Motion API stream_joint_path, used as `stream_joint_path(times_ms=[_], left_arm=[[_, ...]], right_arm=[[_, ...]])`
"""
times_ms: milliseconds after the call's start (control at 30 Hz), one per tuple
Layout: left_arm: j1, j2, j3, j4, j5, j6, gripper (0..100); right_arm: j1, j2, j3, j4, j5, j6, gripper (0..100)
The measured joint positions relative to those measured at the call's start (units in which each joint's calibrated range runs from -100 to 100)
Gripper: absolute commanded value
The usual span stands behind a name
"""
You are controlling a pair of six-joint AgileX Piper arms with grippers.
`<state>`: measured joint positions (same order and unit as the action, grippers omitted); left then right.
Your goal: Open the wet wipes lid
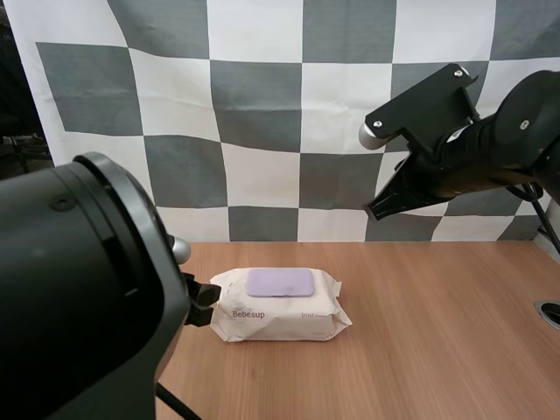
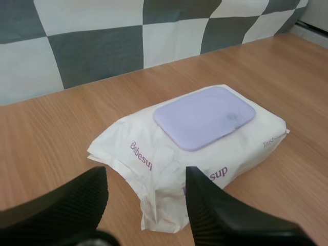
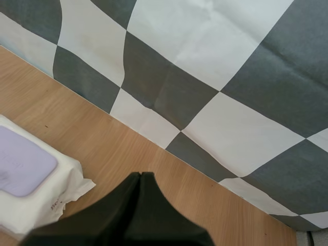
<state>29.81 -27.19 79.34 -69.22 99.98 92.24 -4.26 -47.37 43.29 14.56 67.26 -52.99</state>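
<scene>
Pack of wet wipes [image 1: 282, 320], "Bebesup" in purple letters, lilac lid [image 1: 280, 283] flat.

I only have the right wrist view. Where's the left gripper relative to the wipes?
Observer: The left gripper is open and low at the left end of the wet wipes pack, one finger on either side of its corner. I can't tell if it touches.
Operator: Lid state? I only get a corner of it.
Observer: The whole lilac lid lies flat on top, with no edge lifted.
Operator: And my right gripper, is it over the pack?
Observer: No. In the high view the right gripper is raised well above the table, off to the pack's right.
</scene>
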Motion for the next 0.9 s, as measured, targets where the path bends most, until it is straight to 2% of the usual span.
stream_joint_path(times_ms=[167,300,467,567,700,900], left_arm=[[-0.53,0.0,0.0,1.6,0.0,0.1,75],[-4.18,0.0,0.1,3.7,-1.0,0.1,75],[-9.43,0.0,0.1,3.7,-12.4,0.2,75],[-11.31,0.0,0.1,3.7,-19.6,0.2,75],[-11.62,0.0,-0.1,3.7,-26.5,0.2,75],[-11.62,3.7,-2.0,2.3,-26.5,0.2,75]], right_arm=[[0.0,-0.4,0.0,1.3,2.0,0.0,0],[0.0,-0.4,0.0,3.9,2.9,-0.6,0],[0.0,-0.4,0.0,3.6,3.0,-0.6,0],[0.0,-0.4,0.0,3.5,3.6,-0.6,0],[0.0,-0.4,0.0,3.7,4.3,-0.6,0],[0.0,-0.4,0.0,3.9,6.8,-0.8,0]])
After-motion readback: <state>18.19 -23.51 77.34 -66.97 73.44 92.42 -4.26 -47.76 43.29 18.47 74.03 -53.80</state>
